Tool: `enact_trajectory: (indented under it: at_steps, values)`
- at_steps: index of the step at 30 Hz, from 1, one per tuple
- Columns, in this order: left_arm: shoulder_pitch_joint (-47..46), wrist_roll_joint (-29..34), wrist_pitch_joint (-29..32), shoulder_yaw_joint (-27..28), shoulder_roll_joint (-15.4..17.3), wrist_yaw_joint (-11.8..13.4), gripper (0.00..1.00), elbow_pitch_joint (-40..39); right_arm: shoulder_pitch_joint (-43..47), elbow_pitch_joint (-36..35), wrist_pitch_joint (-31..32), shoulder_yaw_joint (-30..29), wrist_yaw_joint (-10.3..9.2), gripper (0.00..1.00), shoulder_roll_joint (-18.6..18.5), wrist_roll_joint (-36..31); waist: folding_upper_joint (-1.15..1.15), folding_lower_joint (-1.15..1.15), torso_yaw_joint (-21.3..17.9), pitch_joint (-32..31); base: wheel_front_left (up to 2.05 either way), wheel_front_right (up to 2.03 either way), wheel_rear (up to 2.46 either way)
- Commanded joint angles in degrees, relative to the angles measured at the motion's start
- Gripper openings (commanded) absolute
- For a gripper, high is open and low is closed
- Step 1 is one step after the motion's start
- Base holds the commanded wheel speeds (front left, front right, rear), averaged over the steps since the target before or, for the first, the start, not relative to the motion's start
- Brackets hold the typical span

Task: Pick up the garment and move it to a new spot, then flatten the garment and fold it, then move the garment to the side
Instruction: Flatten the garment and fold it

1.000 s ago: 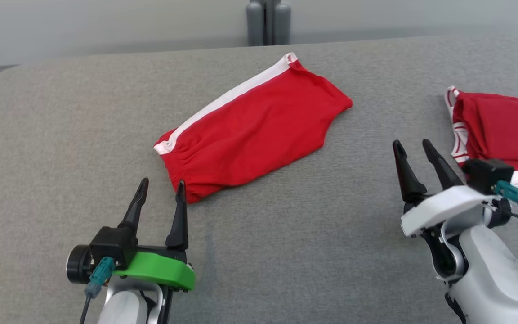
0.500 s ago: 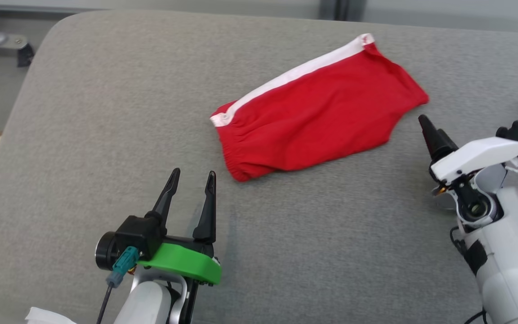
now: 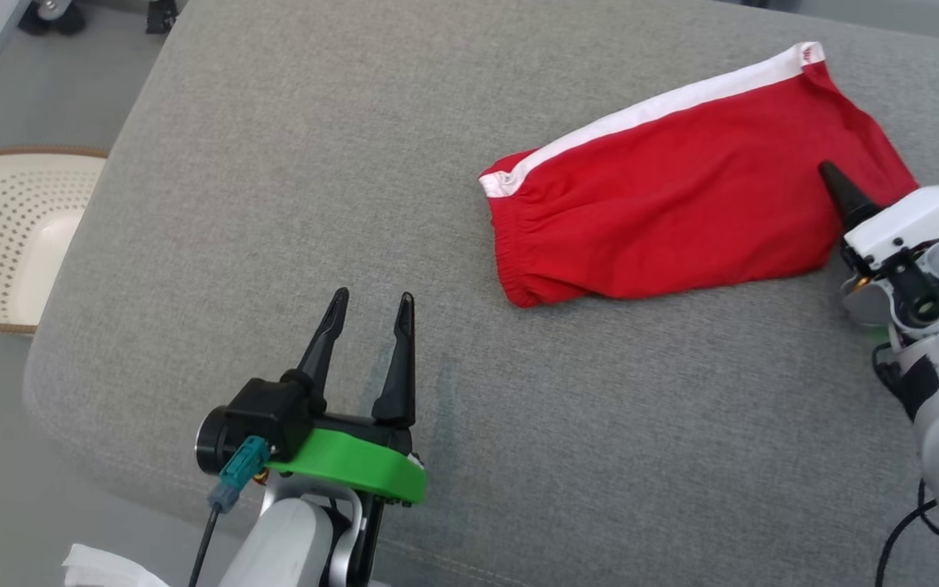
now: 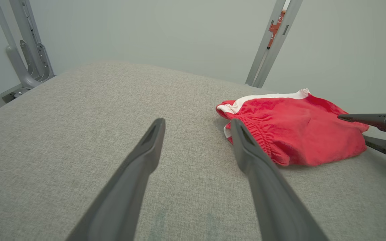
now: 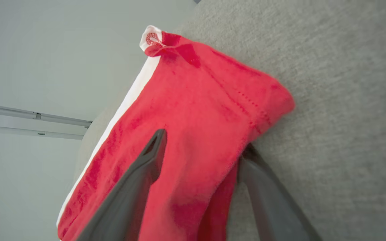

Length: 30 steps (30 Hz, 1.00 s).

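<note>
Head cam looks down; 2 wrist cams low, close; all share garment.

Parted left pincer beside red garment

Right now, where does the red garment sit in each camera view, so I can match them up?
Head view: garment upper right, on the grey cushion.
Left wrist view: garment right of centre, beyond the left gripper.
Right wrist view: garment centre, its edge between the right gripper fingers.
Shared landmark: the white band along one long edge.
</note>
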Motion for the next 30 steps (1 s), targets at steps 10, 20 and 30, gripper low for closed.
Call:
enact_trajectory:
  at_steps: [10,20,30]
  values:
    - [-1.8,-2.0,0.0,-1.7,0.1,1.3,1.00,-0.5,-3.0,8.6,3.1,-0.6,-0.05,1.00,0.0,-2.4,0.00,0.00,3.2,2.4,0.00,0.00,0.00]
    - [-1.9,-1.4,0.0,-1.2,0.1,1.5,1.00,-0.2,-4.5,9.4,0.5,-0.6,-0.07,0.00,-0.5,-3.5,0.00,0.00,2.6,2.1,0.00,0.00,0.00]
    - [-1.5,-0.3,0.0,-0.3,0.1,1.1,1.00,0.3,-3.6,6.0,-3.6,-0.2,-0.06,0.00,-0.2,-2.3,0.00,0.00,0.7,0.3,0.00,0.00,0.00]
